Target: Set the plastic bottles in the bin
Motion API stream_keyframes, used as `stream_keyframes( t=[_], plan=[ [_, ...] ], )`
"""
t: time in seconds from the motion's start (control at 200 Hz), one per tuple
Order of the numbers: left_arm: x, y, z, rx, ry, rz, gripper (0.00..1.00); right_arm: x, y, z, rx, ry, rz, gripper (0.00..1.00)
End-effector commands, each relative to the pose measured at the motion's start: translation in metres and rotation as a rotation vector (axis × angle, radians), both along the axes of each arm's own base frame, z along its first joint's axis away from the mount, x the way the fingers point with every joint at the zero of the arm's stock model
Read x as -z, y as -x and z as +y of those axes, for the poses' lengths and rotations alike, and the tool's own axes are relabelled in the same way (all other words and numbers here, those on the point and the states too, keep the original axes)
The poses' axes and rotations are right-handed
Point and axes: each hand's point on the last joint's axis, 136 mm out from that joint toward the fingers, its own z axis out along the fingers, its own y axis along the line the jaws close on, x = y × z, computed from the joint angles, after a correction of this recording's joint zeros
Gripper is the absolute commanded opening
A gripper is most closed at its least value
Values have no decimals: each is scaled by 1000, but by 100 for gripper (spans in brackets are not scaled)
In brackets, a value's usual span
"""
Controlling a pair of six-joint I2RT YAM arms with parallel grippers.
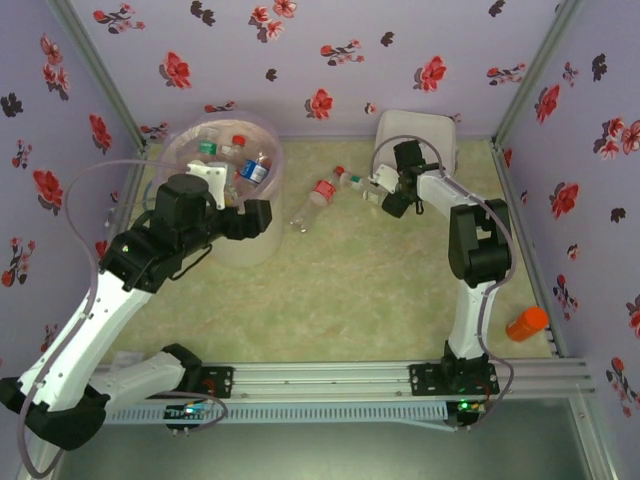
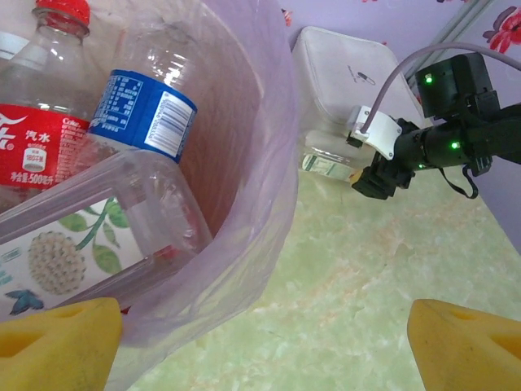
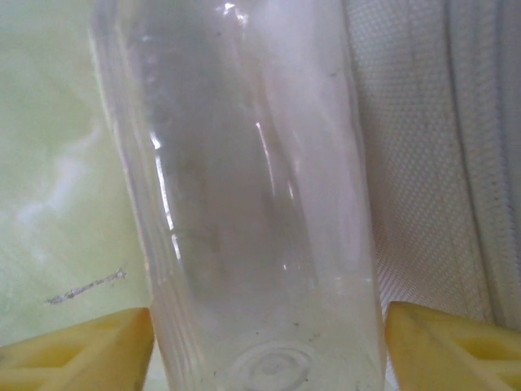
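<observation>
Bare tabletop (image 1: pixel 350 290) mid-table; white box (image 1: pixel 425 122) and bin (image 1: pixel 172 148) at back.

Bright, even light falls from above, and shadows on the pale green marbled desk (image 1: pixel 350 290) are soft and faint. The overhead view is slightly grainy. Close up, the clear plastic bottle (image 3: pixel 252 204) is blurred and streaked with white glare. The left pincer's (image 2: pixel 260 342) yellow fingertips (image 2: pixel 57 338) are out of focus.

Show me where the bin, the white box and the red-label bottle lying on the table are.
bin (image 2: pixel 244 163), left wrist view, on the inner wall of its pink liner.
white box (image 1: pixel 435 135), top view, on its top face.
red-label bottle (image 1: pixel 322 192), top view, on its red label.
</observation>
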Motion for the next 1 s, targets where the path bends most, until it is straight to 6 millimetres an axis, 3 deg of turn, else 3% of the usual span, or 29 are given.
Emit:
stream_keyframes(
  t=[0.0,0.22,0.345,0.555,0.66,0.825,0.995],
  plan=[
    [-22,-3,-8,9,65,-48,91,-4,8,2,0,-35,-2,68],
    [-39,-7,-12,10,108,-97,91,-24,33,2,48,-126,6,51],
    [-50,-11,-15,4,154,-128,91,-43,52,1,120,-199,-16,50],
    [-88,-23,-24,-10,295,-229,93,-99,83,5,304,-464,-142,51],
    [-103,-33,-33,-13,358,-262,93,-137,105,22,317,-707,-212,50],
    [-115,-54,-59,4,429,-285,93,-185,143,44,270,-975,-273,47],
    [-112,-67,-104,71,400,-271,96,-205,181,61,208,-1139,-248,44]
  ],
)
